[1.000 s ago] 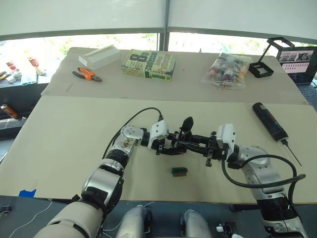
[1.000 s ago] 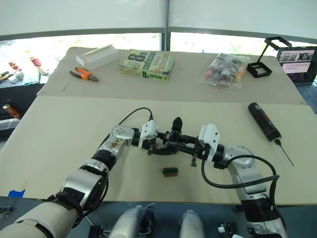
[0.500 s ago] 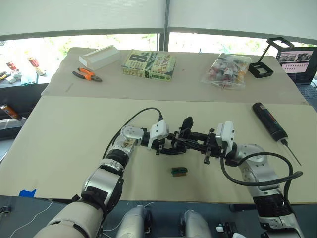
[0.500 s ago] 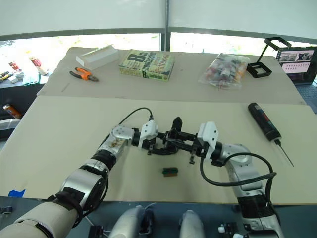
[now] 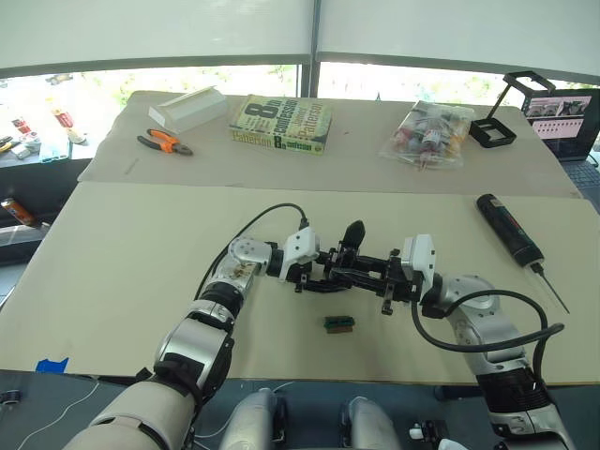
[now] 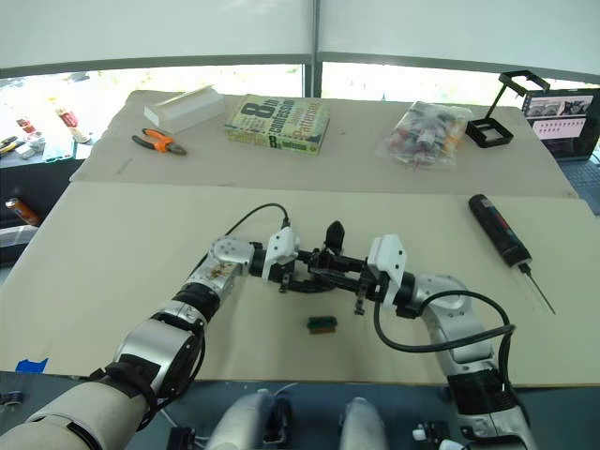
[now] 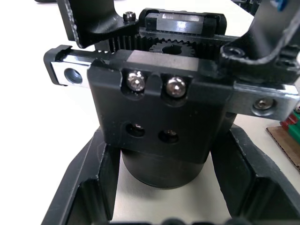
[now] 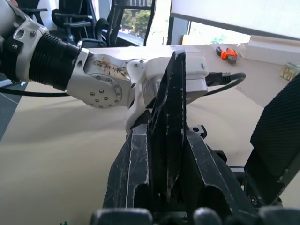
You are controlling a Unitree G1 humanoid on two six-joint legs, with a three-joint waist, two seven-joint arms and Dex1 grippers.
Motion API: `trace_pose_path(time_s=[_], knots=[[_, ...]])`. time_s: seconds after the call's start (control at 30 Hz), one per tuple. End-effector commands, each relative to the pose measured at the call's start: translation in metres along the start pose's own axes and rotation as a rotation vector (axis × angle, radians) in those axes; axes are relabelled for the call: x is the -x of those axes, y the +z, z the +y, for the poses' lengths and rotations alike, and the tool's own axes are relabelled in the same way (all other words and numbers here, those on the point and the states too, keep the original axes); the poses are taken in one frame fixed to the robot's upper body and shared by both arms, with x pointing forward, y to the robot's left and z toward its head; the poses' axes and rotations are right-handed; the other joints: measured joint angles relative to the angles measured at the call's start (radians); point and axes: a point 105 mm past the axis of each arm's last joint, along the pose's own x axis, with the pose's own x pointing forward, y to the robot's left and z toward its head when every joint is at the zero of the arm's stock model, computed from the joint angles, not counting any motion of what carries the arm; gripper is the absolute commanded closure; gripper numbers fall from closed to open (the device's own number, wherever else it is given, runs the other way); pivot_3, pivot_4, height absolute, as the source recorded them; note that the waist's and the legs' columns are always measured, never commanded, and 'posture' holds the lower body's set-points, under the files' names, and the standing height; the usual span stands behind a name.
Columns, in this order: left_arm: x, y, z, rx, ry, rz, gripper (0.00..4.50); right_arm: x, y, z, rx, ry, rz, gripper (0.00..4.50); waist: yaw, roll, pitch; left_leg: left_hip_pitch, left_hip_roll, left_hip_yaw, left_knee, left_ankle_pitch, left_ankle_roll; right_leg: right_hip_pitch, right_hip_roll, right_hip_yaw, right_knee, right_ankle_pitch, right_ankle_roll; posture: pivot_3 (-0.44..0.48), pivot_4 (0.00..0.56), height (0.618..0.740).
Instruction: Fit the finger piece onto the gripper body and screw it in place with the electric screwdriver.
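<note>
Up close, right hand pinches finger piece; left hand clasps gripper body.

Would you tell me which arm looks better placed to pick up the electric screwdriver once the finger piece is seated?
Probably the right. The electric screwdriver lies on the robot's right side, nearer the right gripper, which holds the finger piece. The left gripper steadies the gripper body.

The left hand has its two black fingers on either side of the gripper body, touching it. The black block shows two shiny screws, two dark holes and a toothed rail on top. It sits on the pale tabletop.
</note>
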Motion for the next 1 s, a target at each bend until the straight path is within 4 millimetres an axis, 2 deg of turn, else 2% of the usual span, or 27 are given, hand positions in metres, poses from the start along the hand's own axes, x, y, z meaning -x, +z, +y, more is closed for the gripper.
trace_pose_path(time_s=[0.03,0.4,0.63,1.0], knots=[[0.0,-0.004,0.001,0.003,0.005,0.036,2.21,0.006,-0.011,0.005,-0.033,0.014,0.081,4.1,0.0,0.0,0.0,0.0,0.0,0.0,0.0,0.0,0.0,0.0,0.0,0.0,0.0,0.0,0.0,0.0,0.15,0.74],[-0.001,-0.004,0.0,0.005,0.004,0.034,2.21,0.005,-0.012,0.004,-0.059,0.017,0.138,4.1,0.0,0.0,-0.001,0.0,0.0,-0.001,0.0,0.0,0.0,0.0,0.0,0.0,0.0,0.0,0.0,0.0,0.15,0.74],[-0.001,-0.004,0.001,0.005,0.007,0.031,2.21,0.011,-0.033,-0.003,-0.121,-0.035,0.222,4.1,-0.001,0.0,-0.002,0.001,0.0,-0.001,0.0,0.0,0.0,0.0,0.0,0.0,0.0,0.0,0.0,0.0,0.15,0.74],[-0.002,-0.004,-0.001,0.007,0.005,0.028,2.21,0.015,-0.042,-0.012,-0.254,-0.086,0.27,4.1,-0.005,0.0,-0.005,0.004,0.001,-0.002,0.0,0.0,0.0,0.0,-0.001,0.0,0.0,0.0,0.0,0.0,0.15,0.74]])
